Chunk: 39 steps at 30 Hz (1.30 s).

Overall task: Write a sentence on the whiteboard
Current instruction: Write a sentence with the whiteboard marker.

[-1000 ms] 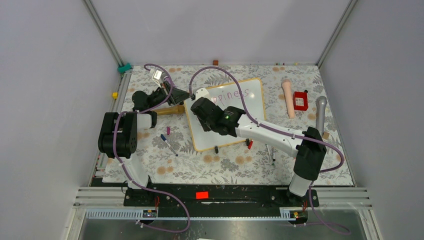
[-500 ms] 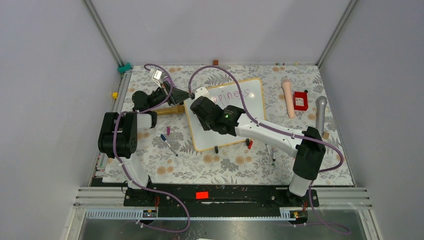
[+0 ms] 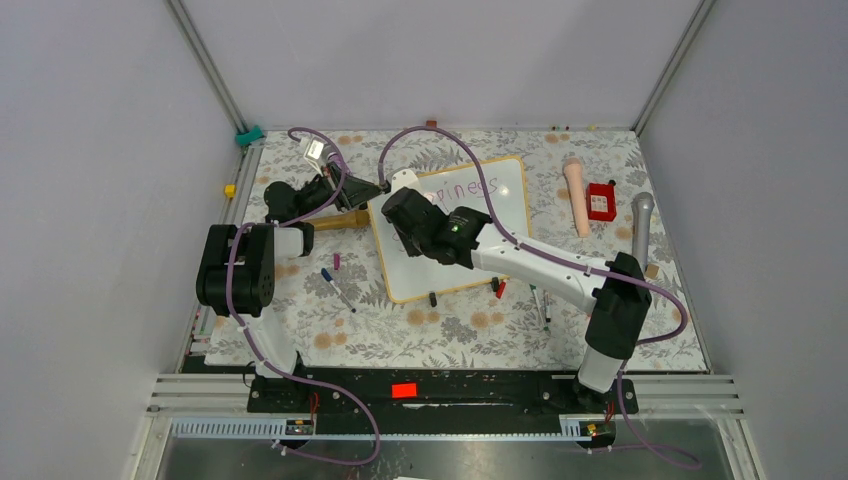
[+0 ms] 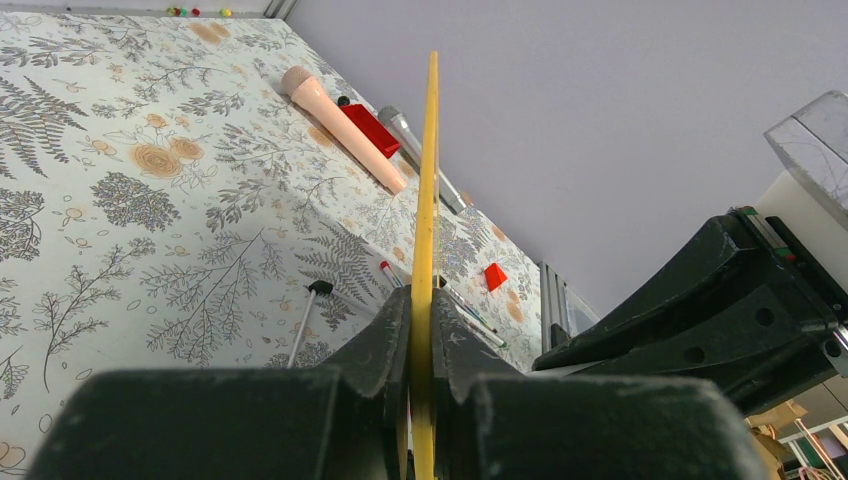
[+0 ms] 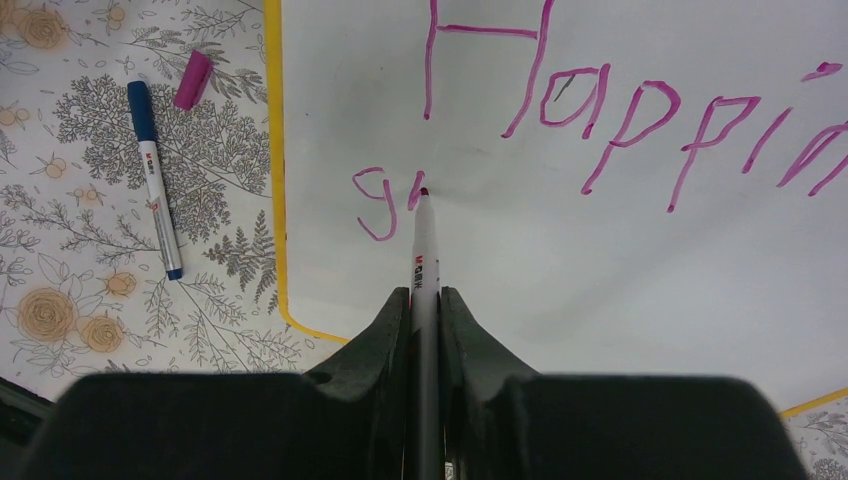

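Jaws, both arms, closed on objects: left gripper (image 4: 420, 330) clamped on the pale-yellow rim of the large glossy white rectangular whiteboard (image 4: 428, 180); right gripper (image 5: 425, 305) clamped on a slim white marker pen with a magenta tip (image 5: 424, 245).

Top external view. Whiteboard (image 3: 500, 210) lies tilted on the floral-patterned table cover (image 3: 330, 330), centre of the table. Pink lettering (image 3: 465, 187) on its far half reads "...iness"; the first letters are hidden by the right arm. Left arm folded, forearm reaching right to the board's left edge, left gripper (image 3: 375, 190) at that edge. Right arm stretched from its base leftward across the board, right gripper (image 3: 400, 205) over the left part. Off the board: blue-capped white marker (image 3: 338, 288) and small magenta cap (image 3: 336, 262) to the left; peach-coloured cylinder (image 3: 576, 195), red box (image 3: 601, 201) and grey cylinder (image 3: 641, 225) to the right.

Left wrist view. Board seen edge-on as a thin yellow line rising between the shut fingers (image 4: 385, 335). Peach cylinder (image 4: 340, 125) and red box (image 4: 372, 128) on the cover beyond.

Right wrist view. Whiteboard (image 5: 620, 290) fills most of the frame, its yellow rim at left. Handwritten pink-magenta sentence (image 5: 600, 130): upper line "Happin", cut off at the frame's right side; lower line "g" plus a started stroke. Marker tip touches the board at that stroke. Marker barrel carries a small red printed logo, too small to read. Blue-capped marker (image 5: 155, 180) and magenta cap (image 5: 192, 80) lie on the cover left of the board.
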### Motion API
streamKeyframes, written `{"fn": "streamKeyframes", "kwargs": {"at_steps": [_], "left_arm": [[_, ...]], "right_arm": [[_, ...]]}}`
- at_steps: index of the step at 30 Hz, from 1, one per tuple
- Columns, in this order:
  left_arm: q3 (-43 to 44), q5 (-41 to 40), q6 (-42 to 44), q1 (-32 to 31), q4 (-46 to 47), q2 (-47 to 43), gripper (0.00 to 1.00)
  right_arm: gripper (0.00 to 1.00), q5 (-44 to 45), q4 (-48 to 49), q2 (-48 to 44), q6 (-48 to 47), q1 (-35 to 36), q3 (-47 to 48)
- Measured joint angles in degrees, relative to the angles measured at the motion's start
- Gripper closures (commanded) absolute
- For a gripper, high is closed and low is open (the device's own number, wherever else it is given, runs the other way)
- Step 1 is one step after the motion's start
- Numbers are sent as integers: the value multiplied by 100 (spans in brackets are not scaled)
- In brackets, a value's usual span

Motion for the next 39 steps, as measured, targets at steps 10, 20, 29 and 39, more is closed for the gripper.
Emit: {"fn": "streamKeyframes", "kwargs": {"at_steps": [10, 20, 29, 39], "left_arm": [[0, 0, 0, 0, -2, 0, 100], [0, 4, -2, 0, 4, 2, 100], [0, 4, -2, 0, 4, 0, 100], [0, 4, -2, 0, 4, 0, 100]], "right_arm": [[100, -2, 0, -11, 24, -28, -2], [100, -367, 293, -638, 28, -310, -402], [100, -544, 354, -979, -15, -308, -605], [100, -481, 282, -667, 37, -308, -671]]}}
